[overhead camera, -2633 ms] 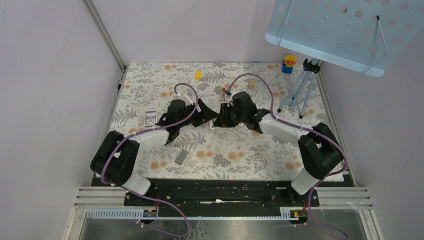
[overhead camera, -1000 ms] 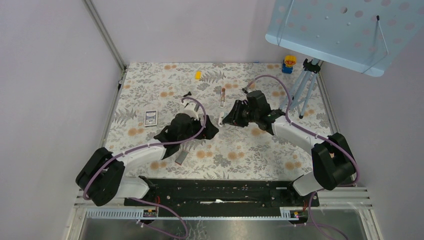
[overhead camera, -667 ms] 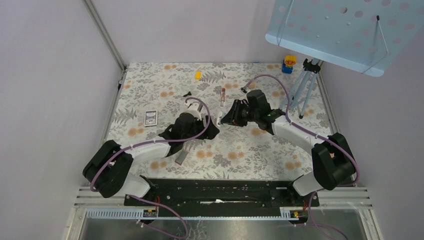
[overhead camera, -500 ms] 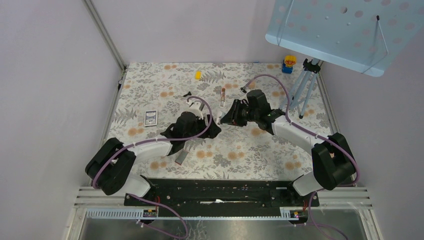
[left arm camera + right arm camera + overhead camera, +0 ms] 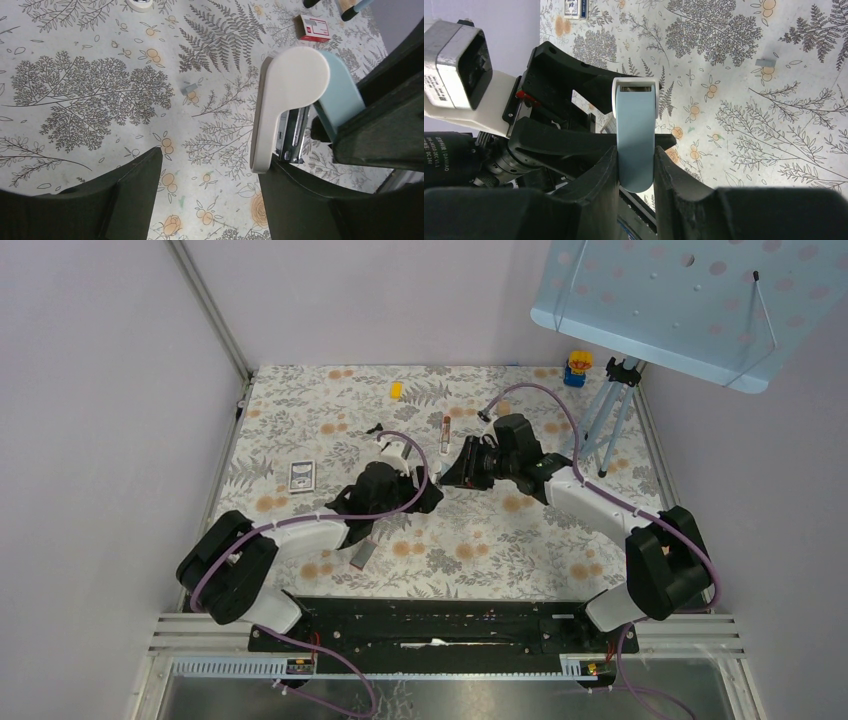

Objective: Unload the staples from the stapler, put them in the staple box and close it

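Stapler (image 5: 635, 125) clamped in the right gripper (image 5: 635, 156)
The left gripper (image 5: 210, 165) gapes wide beside it, holding nothing; whether the stapler's metal magazine (image 5: 292, 135) holds staples cannot be told.

L arm motor (image 5: 446, 159): label "DAMIAO", "DC24V". Other print too small to read.

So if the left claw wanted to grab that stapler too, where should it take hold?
Probably the white arm, pinched across its width near the rounded end. The right gripper clamps the blue part, so only the white arm sticks out free, with the staple channel showing beside it. The open left gripper would come from its own side, opposite the right one.
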`<state>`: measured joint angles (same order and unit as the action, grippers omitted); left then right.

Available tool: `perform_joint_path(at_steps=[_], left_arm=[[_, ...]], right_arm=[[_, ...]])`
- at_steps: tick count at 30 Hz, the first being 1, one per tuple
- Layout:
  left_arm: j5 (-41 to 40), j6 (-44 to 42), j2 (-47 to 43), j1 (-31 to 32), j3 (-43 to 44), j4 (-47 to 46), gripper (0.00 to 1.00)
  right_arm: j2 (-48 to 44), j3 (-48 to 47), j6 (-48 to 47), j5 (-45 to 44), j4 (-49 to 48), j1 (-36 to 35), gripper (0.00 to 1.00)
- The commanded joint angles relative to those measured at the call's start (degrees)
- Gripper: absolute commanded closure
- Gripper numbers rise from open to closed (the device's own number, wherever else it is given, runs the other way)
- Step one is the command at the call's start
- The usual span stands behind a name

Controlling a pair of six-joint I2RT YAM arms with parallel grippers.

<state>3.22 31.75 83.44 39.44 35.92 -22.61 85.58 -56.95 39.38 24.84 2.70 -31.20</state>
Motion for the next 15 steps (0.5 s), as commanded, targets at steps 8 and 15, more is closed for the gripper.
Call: perform_joint_path(at_steps=[8,15], left_arm=[[-3.70,-1.90,4.65,-2.03,5.22,-4.33,0.28],[-3.49,-3.50,8.61,-3.64,8.25,-3.91,0.28]], right_arm=[[0.21,0.52,-1.37,4.78,-0.96,2.30,1.00],[1.91,0.51,-3.54,4.57,-0.62,2.46,1.00]])
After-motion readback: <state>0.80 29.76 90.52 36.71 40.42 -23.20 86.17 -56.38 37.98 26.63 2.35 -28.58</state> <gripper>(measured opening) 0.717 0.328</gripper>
